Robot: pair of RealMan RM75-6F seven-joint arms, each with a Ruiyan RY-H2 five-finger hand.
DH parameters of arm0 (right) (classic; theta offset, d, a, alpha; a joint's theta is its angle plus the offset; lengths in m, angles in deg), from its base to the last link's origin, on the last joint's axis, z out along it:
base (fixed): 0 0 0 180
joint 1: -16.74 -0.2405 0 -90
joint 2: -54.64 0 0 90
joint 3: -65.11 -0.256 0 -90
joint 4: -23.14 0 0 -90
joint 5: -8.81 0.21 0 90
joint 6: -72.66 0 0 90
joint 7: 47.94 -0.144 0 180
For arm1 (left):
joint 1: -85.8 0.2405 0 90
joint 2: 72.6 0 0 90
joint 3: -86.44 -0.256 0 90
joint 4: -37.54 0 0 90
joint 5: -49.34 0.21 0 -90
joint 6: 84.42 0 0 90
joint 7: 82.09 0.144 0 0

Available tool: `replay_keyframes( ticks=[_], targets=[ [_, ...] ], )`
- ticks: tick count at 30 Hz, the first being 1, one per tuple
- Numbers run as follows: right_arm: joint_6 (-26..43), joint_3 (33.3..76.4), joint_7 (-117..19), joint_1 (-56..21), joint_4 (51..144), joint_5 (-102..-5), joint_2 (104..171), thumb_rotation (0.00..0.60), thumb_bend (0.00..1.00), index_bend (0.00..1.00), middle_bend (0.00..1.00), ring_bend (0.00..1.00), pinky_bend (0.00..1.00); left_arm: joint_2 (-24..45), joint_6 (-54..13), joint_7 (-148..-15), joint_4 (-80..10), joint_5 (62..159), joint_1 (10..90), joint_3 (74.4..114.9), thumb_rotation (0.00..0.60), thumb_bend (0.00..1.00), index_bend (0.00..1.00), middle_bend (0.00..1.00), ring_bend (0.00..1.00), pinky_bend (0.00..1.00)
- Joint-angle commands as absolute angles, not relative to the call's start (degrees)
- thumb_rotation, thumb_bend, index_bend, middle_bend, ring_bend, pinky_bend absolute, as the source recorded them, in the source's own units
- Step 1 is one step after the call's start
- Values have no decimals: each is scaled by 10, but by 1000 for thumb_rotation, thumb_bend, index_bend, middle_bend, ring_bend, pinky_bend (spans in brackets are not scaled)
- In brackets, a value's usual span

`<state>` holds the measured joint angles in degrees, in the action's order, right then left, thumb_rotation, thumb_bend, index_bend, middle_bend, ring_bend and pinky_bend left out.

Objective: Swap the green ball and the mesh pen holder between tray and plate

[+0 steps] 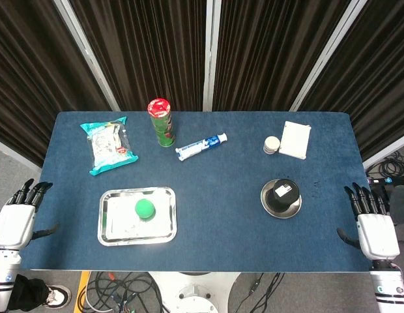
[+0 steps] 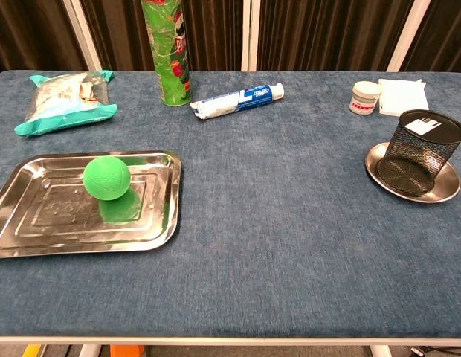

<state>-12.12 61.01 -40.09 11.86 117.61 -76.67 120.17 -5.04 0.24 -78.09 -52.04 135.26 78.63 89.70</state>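
The green ball (image 1: 144,208) (image 2: 107,177) lies in the steel tray (image 1: 117,233) (image 2: 37,230) at the front left of the table. At the right, the black mesh pen holder (image 1: 283,193) (image 2: 422,152) stands upside down on the round metal plate (image 1: 270,205) (image 2: 379,160). My left hand (image 1: 18,215) hangs off the table's left edge, fingers spread, holding nothing. Off the right edge my right hand (image 1: 371,225) is likewise spread and empty. Neither hand shows in the chest view.
Along the back stand a green chip can (image 1: 161,122) (image 2: 165,52), a toothpaste tube (image 1: 201,147) (image 2: 236,101), a teal snack bag (image 1: 109,143) (image 2: 63,103), a small white jar (image 1: 272,145) (image 2: 364,97) and a folded white cloth (image 1: 296,139) (image 2: 403,95).
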Motion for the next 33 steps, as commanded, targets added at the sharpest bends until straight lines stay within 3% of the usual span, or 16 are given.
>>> replay_keyframes(
  ticks=[1,15,25,33],
  targets=[
    [-115,612,-402,118,1175,-764,1202,600,104,0,0,0,0,-51,0,-781,-521,1352,787,895,565,49,135,142,31,202],
    [-67,601,-385,88,1201,-744,1193,600,104,0,0,0,0,-47,-6,-782,-515,1352,784,892,565,49,135,142,31,201],
    [135,549,-355,-36,1234,-623,1161,600,89,0,0,0,0,-41,7,-786,-510,1359,792,886,567,50,135,142,31,202],
    [200,533,-330,-102,1215,-554,1199,600,89,0,0,0,0,-42,4,-797,-498,1353,796,884,569,50,135,142,31,201]
  ],
)
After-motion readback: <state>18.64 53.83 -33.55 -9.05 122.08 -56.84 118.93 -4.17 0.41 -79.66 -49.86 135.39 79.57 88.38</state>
